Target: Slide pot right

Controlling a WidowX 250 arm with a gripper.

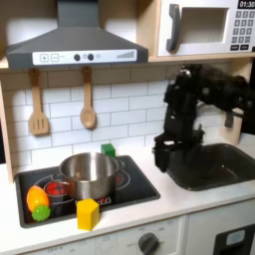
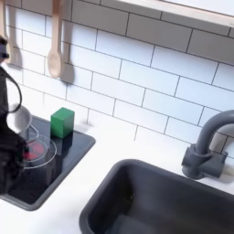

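The pot, round and shiny silver, stands on the black stovetop in the first exterior view. My black arm reaches in from the first exterior view's right and hangs its gripper to the right of the pot, apart from it, over the gap between stovetop and sink. In the second exterior view the arm and gripper cover the left edge, and just a sliver of the pot shows behind them. The jaws are too dark to read as open or shut.
A green block sits behind the pot. A yellow block and an orange and green toy lie at the stovetop's front. The sink and faucet lie to the right. Wooden utensils hang on the wall.
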